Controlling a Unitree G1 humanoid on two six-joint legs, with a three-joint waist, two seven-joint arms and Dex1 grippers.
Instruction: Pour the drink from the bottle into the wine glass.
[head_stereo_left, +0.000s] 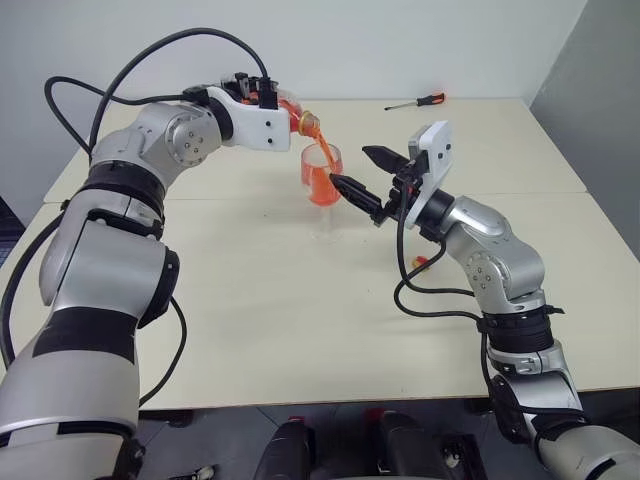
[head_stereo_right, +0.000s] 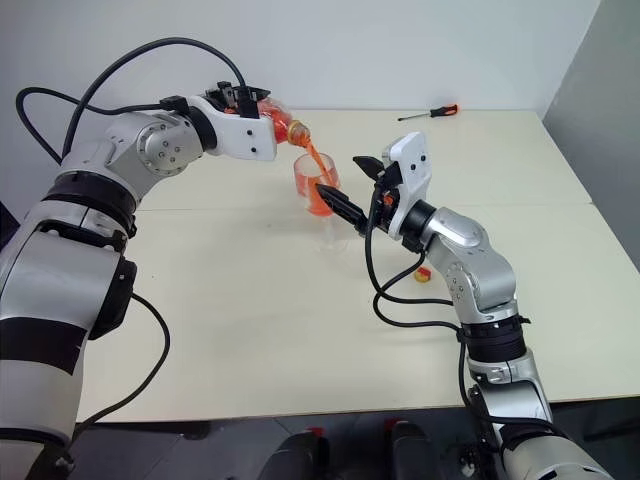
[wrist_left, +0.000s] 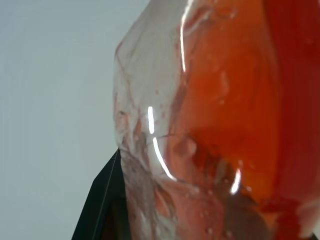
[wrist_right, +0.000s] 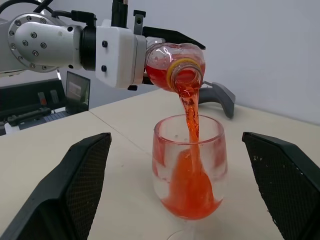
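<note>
Head views first: mid-pour, no question. Left gripper (head_stereo_left: 268, 98) clenched on the bottle (head_stereo_left: 290, 108), tipped over to about level with its open neck just above the rim of the wine glass (head_stereo_left: 322, 176), and a thin stream of the drink (head_stereo_left: 322, 152) dropping into the bowl. Wine glass standing upright on the table (head_stereo_left: 300, 330), near the middle, between the two arms. Right gripper (head_stereo_left: 372, 176) released, fingers spread wide on either side of the bowl but apart from it, more guarding than gripping. Screwdriver (head_stereo_left: 417, 101) lying well off at the far edge, and a small red-and-yellow cap (head_stereo_right: 424, 274) on the table down by the right arm, so the opening step looks done. Left wrist view: pressed right up against the bottle's clear wall (wrist_left: 150, 125), plenty of red-orange liquid sitting inside, one black finger (wrist_left: 102, 200) peeking along the side. So lots left to pour, by the look of it. Right wrist view: best angle on progress. Stream leaving the neck (wrist_right: 186, 75) and landing inside the bowl (wrist_right: 189, 170), liquid pooled in the lower part and splashed up the inner wall, upper part of the bowl clear. Both black fingers (wrist_right: 75, 190) framing the glass with open space on each side. Verdict: pour underway, glass somewhere under half full, nothing spilled on the table as far as visible; remaining bits probably just finishing the pour, tipping the bottle back up and setting it down.
</note>
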